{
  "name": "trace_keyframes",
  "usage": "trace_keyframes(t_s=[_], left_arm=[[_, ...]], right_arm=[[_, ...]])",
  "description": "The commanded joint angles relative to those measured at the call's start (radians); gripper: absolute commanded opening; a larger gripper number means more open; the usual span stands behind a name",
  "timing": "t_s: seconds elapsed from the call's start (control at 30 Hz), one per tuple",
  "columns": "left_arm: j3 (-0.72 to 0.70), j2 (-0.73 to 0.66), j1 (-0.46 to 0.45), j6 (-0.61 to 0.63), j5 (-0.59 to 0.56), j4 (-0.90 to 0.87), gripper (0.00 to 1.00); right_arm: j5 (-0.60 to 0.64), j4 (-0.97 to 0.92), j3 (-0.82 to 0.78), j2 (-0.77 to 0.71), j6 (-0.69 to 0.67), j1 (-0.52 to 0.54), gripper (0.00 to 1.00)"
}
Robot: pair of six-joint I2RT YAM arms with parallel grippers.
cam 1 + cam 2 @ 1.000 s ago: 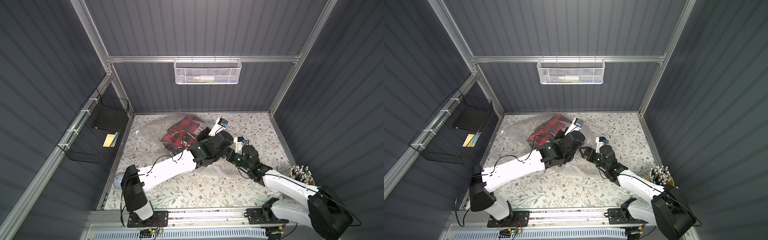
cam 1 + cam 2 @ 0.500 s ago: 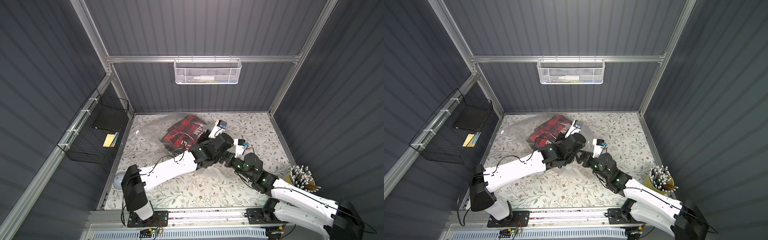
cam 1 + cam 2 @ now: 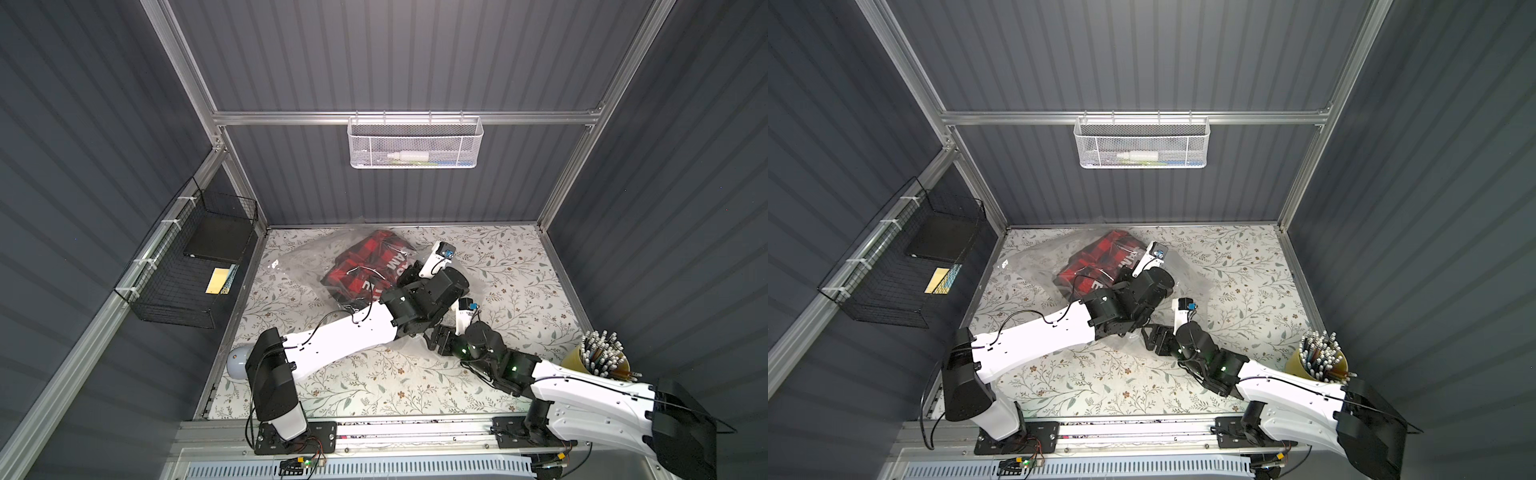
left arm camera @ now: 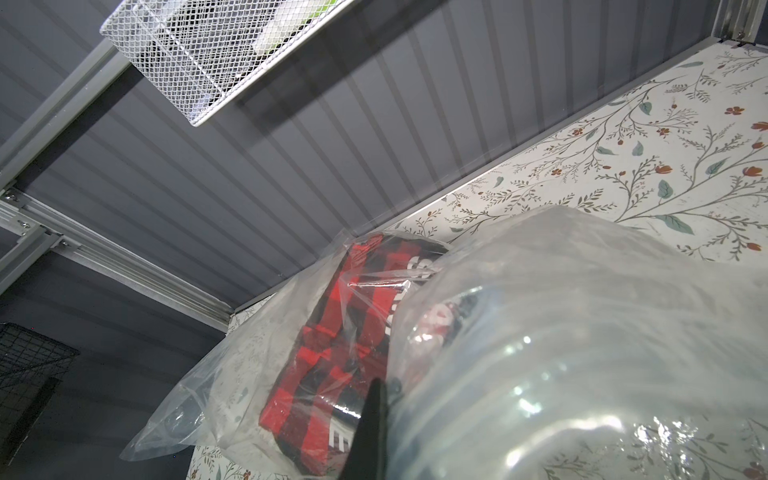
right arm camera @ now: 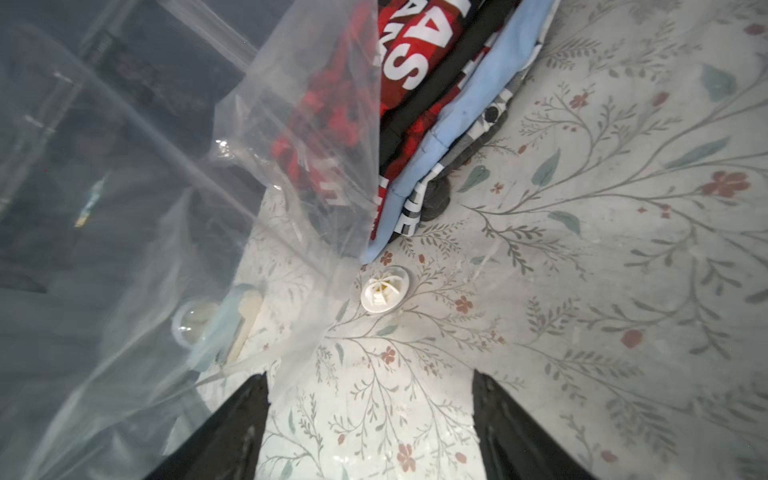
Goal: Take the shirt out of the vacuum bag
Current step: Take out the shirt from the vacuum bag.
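Start on the tabletop (image 3: 519,266) at its far left corner: find the vacuum bag (image 3: 303,266) spread from there toward the middle, crumpled and see-through. Look inside it, close to the far edge and left of centre, for the shirt (image 3: 361,266), folded red-and-black check with white lettering, long axis slanting from the far edge toward the near left.

Next, note the left gripper (image 4: 374,415): closed, apparently pinching the bag's upper film and tenting it. Shows only as one dark finger (image 4: 372,436) against plastic in the wrist view, and sits buried under its own wrist in both top views.

Then the right gripper (image 5: 370,415): wide open, holding nothing, low near the middle of the tabletop, aimed past the white valve (image 5: 384,293) at the shirt's end straight ahead. Judge the right arm nearer and better lined up for reaching in.

Cannot tell whether film lies between its fingers and the cloth. Cannot make out the zip strip. Leave alone the cup of pens (image 3: 602,357) at the right edge.
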Motion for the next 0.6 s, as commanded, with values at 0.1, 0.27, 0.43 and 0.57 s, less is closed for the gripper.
trace_keyframes(t_s=[0.1, 0.27, 0.43, 0.57], left_arm=[[-0.005, -0.029, 0.004, -0.032, 0.003, -0.007, 0.00], [-0.024, -0.041, 0.004, -0.050, 0.001, -0.008, 0.00], [-0.032, -0.042, 0.004, -0.059, -0.019, 0.004, 0.00], [-0.057, -0.056, 0.004, -0.084, -0.015, -0.001, 0.00]], right_arm=[[0.027, 0.134, 0.018, 0.077, -0.064, -0.053, 0.79], [-0.073, 0.195, 0.077, 0.230, -0.097, -0.091, 0.79], [-0.167, 0.212, 0.166, 0.356, -0.114, -0.149, 0.76], [-0.227, 0.259, 0.216, 0.437, -0.111, -0.205, 0.74]])
